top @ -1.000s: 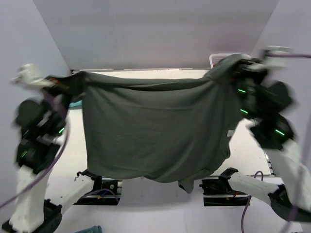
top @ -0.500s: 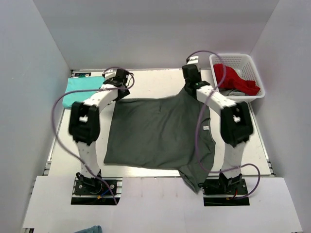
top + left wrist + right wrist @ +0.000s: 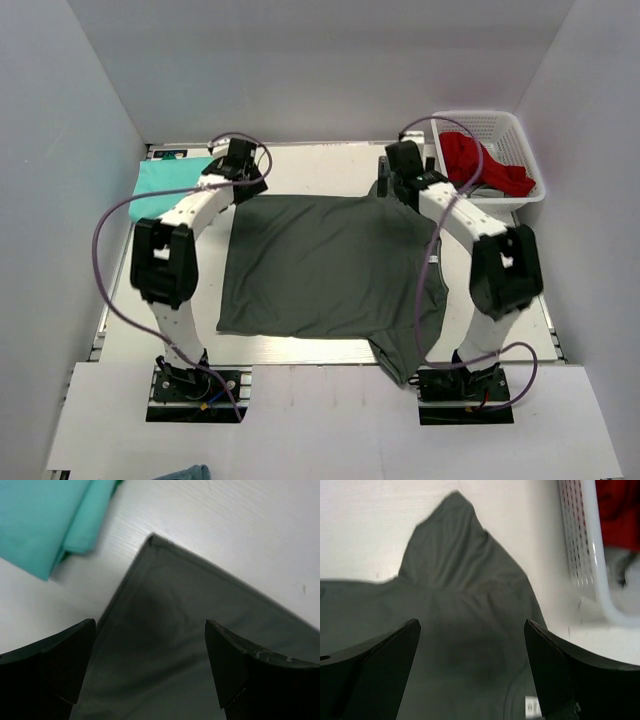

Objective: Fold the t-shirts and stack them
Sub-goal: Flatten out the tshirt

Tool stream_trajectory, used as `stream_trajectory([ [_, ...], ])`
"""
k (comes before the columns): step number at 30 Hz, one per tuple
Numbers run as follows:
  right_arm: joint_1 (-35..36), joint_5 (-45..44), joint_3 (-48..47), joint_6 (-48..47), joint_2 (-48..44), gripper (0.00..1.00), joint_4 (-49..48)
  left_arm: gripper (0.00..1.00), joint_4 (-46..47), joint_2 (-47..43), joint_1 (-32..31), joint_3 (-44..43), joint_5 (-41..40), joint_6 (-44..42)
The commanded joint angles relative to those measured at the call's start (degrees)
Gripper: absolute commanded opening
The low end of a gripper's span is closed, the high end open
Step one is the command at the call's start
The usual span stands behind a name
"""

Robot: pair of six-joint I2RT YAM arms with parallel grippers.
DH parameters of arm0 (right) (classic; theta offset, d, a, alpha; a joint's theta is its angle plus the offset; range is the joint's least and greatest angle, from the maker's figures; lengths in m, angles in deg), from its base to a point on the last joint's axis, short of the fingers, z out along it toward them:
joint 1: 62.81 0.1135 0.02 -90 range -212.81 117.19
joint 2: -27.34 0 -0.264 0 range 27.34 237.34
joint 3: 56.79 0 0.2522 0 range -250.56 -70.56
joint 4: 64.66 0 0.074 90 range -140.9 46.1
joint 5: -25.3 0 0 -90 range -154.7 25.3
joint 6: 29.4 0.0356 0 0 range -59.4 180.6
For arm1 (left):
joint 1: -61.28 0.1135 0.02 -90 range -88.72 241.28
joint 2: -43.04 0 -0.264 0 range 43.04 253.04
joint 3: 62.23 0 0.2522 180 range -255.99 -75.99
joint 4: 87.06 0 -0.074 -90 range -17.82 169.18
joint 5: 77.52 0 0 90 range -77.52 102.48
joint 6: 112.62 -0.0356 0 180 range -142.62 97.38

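Note:
The dark charcoal t-shirt (image 3: 320,265) lies spread flat on the white table (image 3: 310,165), one sleeve (image 3: 400,360) hanging over the near edge. My left gripper (image 3: 243,184) hovers open over its far-left corner; in the left wrist view the grey cloth (image 3: 200,630) lies below the left gripper (image 3: 149,645), untouched. My right gripper (image 3: 395,188) stands open over the far-right shoulder, and the right wrist view shows the grey shirt (image 3: 455,560) under the right gripper (image 3: 472,635). A folded mint-turquoise t-shirt (image 3: 168,180) (image 3: 45,520) rests at the far left.
A white mesh basket (image 3: 500,125) (image 3: 582,545) stands at the far right corner, holding a red cloth (image 3: 480,160) (image 3: 620,505). White walls close in the table on three sides. Purple cables loop from both arms.
A second ago both grippers held the grey t-shirt stretched up in the air. It has since been laid flat on the table, and both grippers have let go and opened.

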Motion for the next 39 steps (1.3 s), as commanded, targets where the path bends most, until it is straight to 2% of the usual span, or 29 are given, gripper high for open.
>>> stream_trajectory([
  [1, -0.02, 6.07, 7.0, 10.33, -5.84, 0.9, 4.41, 1.0, 4.72, -8.78, -1.06, 8.79, 9.11, -1.88],
  [3, 0.07, 7.49, 16.2, 11.85, -10.83, 0.9, 2.49, 1.0, 8.14, -11.26, -1.06, 16.23, 12.62, -2.58],
  [6, -0.46, 10.22, 26.14, 14.66, -15.42, 0.9, -0.07, 1.0, 13.33, -13.46, -2.11, 22.07, 17.12, -3.11],
  [11, -1.51, 10.92, 30.66, 15.2, -15.43, 0.9, -1.48, 1.0, 13.87, -12.06, -2.64, 23.23, 17.74, -3.73],
  [15, -3.61, 16.54, 30.4, 15.63, -11.05, 0.9, -3.06, 1.0, 14.56, -8.29, -2.64, 22.61, 18.44, -4.34],
  [20, -5.64, 18.66, 23.75, 13.88, -3.06, 0.9, -3.06, 1.0, 12.29, -0.65, -1.24, 17.01, 18.97, -3.73],
  [24, -7.14, 20.59, 17.67, 11.34, 2.4, 0.9, -2.89, 1.0, 7.38, 6.65, 0.43, 9.79, 12.47, -3.2],
  [27, -8.19, 20.77, 8.55, 10.01, 8.81, 0.9, -0.17, 1.0, 5.09, 12.45, 2.45, 2.42, 11.85, -3.2],
  [32, -10.39, 21.29, -1.66, 7.3, 14.97, 0.9, 1.68, 1.0, 0.78, 22.38, 4.83, -14.98, 15.36, -3.72],
  [33, -10.48, 21.12, -6.55, 6.85, 17.33, 0.9, 2.21, 1.0, 0.77, 24.4, 5.35, -18.75, 16.15, -3.73],
  [37, -10.31, 21.82, -14.85, 2.12, 19.64, 0.9, 3.88, 1.0, 1.47, 24.51, 5.36, -22.83, 19.58, -6.89],
  [39, -10.13, 21.65, -15.21, 1.05, 17.81, 0.9, 3.88, 1.0, 1.48, 22.67, 5.36, -23.44, 20.2, -8.38],
])
